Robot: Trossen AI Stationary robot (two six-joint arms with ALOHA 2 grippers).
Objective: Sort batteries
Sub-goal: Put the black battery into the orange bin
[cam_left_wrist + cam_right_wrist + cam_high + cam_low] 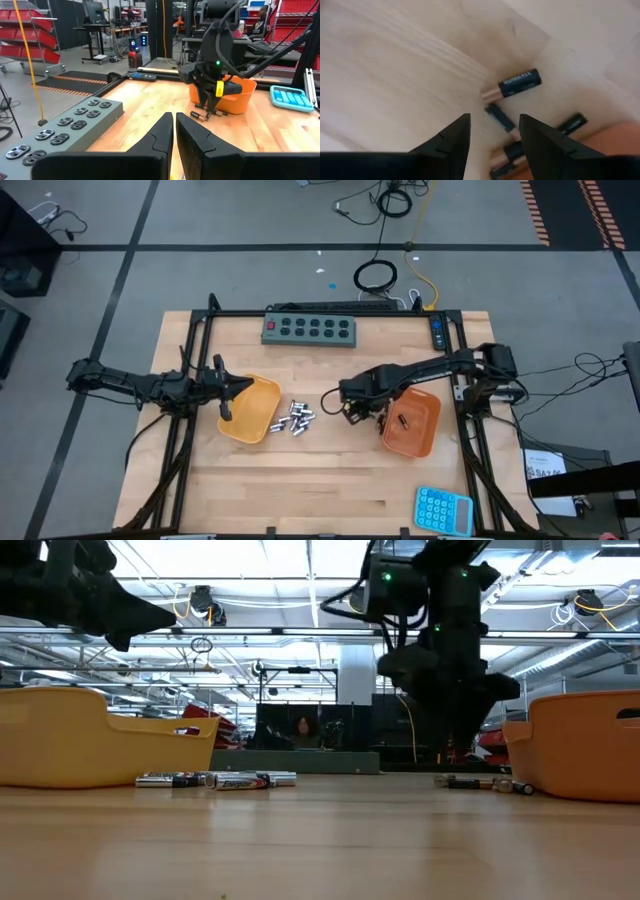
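Several silver-white batteries lie in a small heap on the table between two orange trays. A few dark batteries lie on their sides against the right tray, and one more rests inside it. My right gripper is open, low over the dark batteries and pointing down at them. My left gripper is shut, with nothing visible between its fingers, and hangs above the left tray.
A grey power strip with round sockets stands near the table's far edge. A blue calculator lies at the near right corner. Black frame rails run along both sides. Bare wood shows toward the near edge.
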